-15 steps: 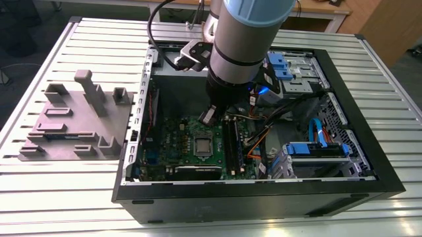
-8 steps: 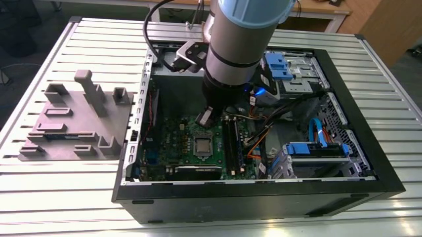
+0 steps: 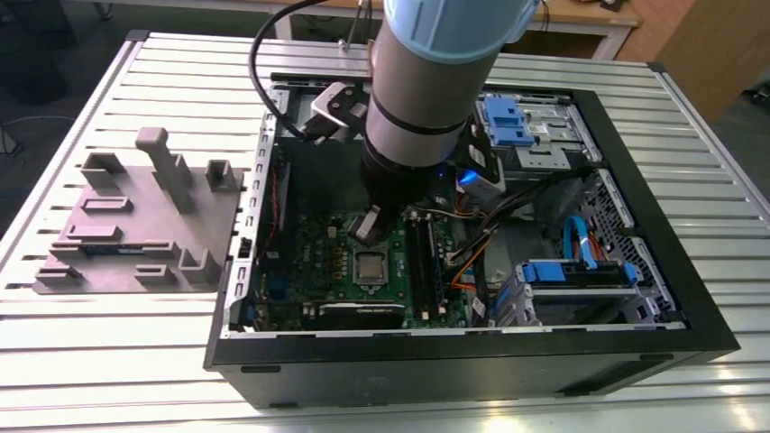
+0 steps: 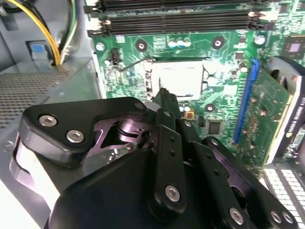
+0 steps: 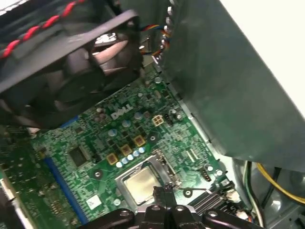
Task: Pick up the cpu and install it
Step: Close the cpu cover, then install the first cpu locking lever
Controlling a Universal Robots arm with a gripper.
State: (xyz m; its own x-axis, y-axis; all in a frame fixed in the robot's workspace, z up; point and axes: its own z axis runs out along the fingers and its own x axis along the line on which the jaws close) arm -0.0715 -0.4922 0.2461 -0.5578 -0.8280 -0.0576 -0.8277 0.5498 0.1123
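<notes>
Exterior view | cpu (image 3: 368, 264) flat on motherboard (image 3: 316, 249), close under hand (image 3: 362, 236) | hand closed, holding nothing

Arm (image 3: 416, 108) blocks only a little of the board (image 3: 319, 244) in the exterior view. Claw (image 5: 164, 192) is cropped by the first wrist view's edge, fan (image 5: 71, 71) too. Glare washes out the cpu (image 4: 178, 78) in the second wrist view.
</notes>
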